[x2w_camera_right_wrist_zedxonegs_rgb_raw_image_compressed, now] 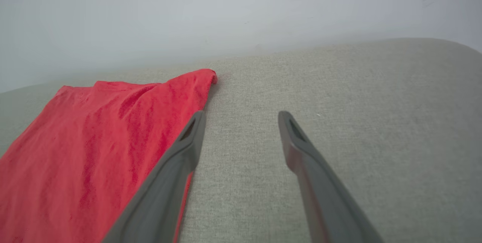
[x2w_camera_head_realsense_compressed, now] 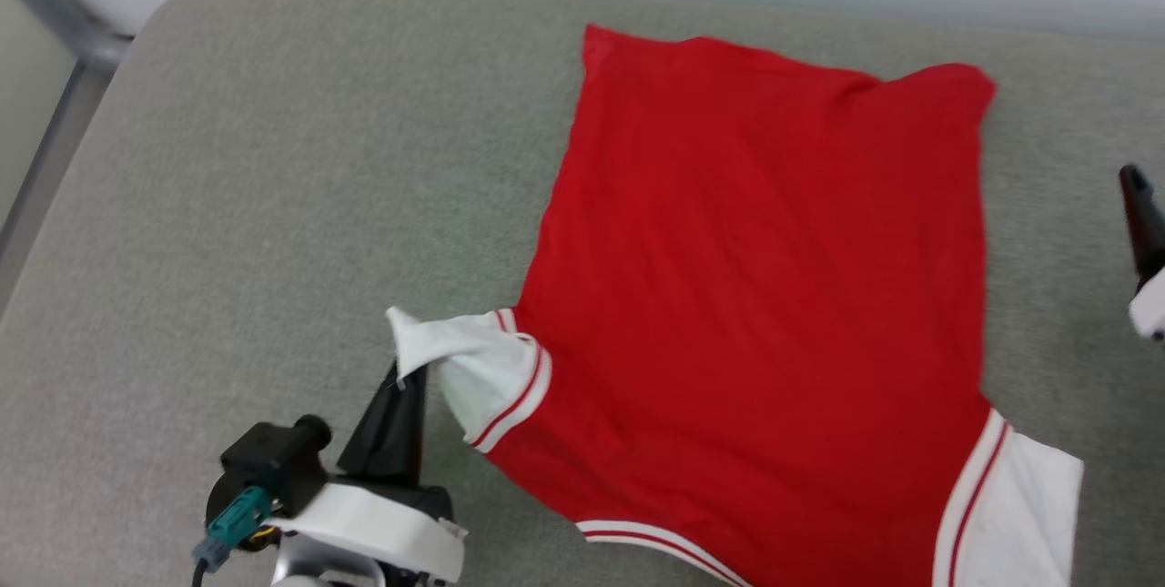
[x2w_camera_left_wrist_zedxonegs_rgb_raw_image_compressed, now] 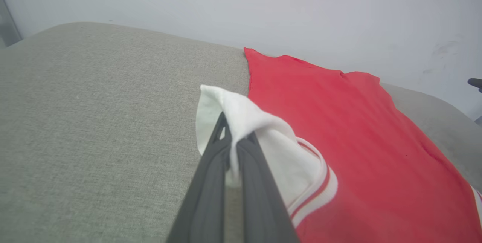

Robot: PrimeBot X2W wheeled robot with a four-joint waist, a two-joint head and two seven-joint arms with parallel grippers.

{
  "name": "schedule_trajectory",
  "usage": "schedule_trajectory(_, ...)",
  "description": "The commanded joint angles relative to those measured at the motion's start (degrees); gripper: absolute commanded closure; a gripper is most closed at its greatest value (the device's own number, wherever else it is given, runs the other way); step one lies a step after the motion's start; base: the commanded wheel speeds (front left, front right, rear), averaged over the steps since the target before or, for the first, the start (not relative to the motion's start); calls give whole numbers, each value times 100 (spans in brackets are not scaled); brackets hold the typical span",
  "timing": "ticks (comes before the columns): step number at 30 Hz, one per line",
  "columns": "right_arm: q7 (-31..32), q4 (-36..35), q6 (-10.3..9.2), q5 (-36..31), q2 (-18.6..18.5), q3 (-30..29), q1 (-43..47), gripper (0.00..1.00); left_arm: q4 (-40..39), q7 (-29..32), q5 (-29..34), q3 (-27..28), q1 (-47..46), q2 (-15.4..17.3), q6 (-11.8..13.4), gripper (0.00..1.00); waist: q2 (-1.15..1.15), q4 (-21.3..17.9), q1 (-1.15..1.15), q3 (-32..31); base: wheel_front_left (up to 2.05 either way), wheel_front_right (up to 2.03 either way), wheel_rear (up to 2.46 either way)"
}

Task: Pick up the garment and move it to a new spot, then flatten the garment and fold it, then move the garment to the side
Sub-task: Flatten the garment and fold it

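The red garment [x2w_camera_head_realsense_compressed: 764, 296] lies spread out on the grey cushion [x2w_camera_head_realsense_compressed: 273, 205]. The left gripper [x2w_camera_head_realsense_compressed: 405, 378] has its jaws shut tight on one white sleeve [x2w_camera_head_realsense_compressed: 464, 359]. The right gripper [x2w_camera_right_wrist_zedxonegs_rgb_raw_image_compressed: 241, 116] has its jaws wide with nothing in them, just beside the garment's edge.

The garment [x2w_camera_head_realsense_compressed: 755, 296] runs off the head view's bottom edge. Its white sleeve [x2w_camera_head_realsense_compressed: 482, 369] hides the fingertips of the left gripper [x2w_camera_left_wrist_zedxonegs_rgb_raw_image_compressed: 235, 137]. Right of the garment, the right gripper [x2w_camera_right_wrist_zedxonegs_rgb_raw_image_compressed: 241, 116] is cut off.

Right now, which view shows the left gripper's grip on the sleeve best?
Left wrist view: the left gripper is shut on the sleeve, close up. Head view gives it small, from above. Right wrist view gives the red body of the garment.
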Motion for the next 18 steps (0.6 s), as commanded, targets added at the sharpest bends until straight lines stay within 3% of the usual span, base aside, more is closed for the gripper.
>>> schedule_trajectory(1,209,194,-4,18,-124,45,-280,0,0,-45,33,-64,-141,-58,-49,100,-1,264,-1,251,0,0,0)
schedule_trajectory(11,2304,1332,-4,-146,-974,515,-2227,0,-39,-226,183,-325,-712,-451,-307,100,-1,859,-1,1082,0,0,0)
schedule_trajectory(18,2937,1599,-4,-334,-1116,719,-2901,0,-117,-284,274,-408,-944,-612,-435,100,-1,1081,-1,1524,0,0,0)
